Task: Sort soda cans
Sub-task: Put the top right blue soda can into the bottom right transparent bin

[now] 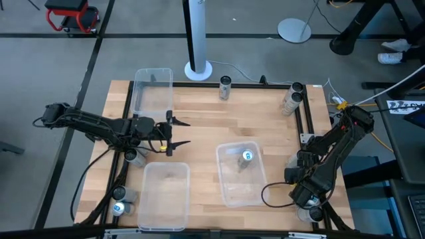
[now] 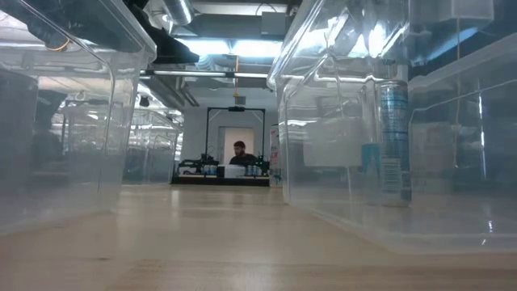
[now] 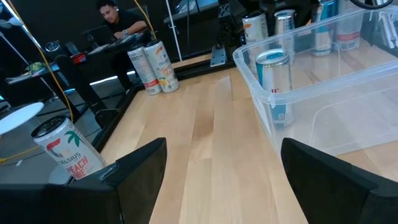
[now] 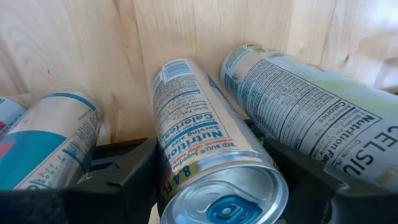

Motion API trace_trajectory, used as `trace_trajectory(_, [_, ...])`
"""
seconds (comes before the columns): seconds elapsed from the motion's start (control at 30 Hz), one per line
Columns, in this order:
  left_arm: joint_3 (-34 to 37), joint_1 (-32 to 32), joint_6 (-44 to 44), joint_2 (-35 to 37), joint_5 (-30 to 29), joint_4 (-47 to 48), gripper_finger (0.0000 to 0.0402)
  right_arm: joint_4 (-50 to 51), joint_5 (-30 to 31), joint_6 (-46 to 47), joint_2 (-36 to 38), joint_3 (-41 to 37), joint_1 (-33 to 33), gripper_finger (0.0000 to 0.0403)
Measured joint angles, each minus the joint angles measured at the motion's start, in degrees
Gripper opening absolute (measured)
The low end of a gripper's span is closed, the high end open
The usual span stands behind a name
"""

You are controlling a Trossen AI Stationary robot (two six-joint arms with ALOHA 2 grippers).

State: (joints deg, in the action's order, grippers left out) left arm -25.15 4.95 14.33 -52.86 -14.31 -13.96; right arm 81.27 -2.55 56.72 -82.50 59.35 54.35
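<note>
1. High view: the right gripper (image 1: 312,199) is low at the table's near right corner, over a group of soda cans (image 1: 315,214) largely hidden under the arm. The left gripper (image 1: 178,132) hangs spread and empty over bare table beside the far clear bin (image 1: 153,79). One can (image 1: 248,156) stands in the middle bin (image 1: 229,192), well away from both grippers. Risk: in so tight a corner the arm could knock neighbouring cans off the table edge.

2. Low view: bin walls and the standing can (image 2: 393,137) show; only the left gripper can be made out here, dark at the upper left.

3. Left wrist view: the left fingers (image 3: 134,165) stand wide apart around nothing. A Celsius can (image 3: 65,149) stands at the table's far edge, well away from the fingers.

4. Right wrist view: the right gripper (image 4: 214,180) brackets the middle can (image 4: 205,143), fingers (image 4: 127,174) near its sides; whether they pinch yet, I cannot tell. Two cans lie just beside it, (image 4: 53,140) and (image 4: 311,102). Closing could catch a neighbour, or the round can could slip out.
</note>
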Motion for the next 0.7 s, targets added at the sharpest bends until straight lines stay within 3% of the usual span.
trace_trajectory(0.7, [0.0,0.0,-0.1,0.0,0.0,0.0,0.0306,2.8,3.1,-1.6,-0.2,12.2,0.0,0.0257])
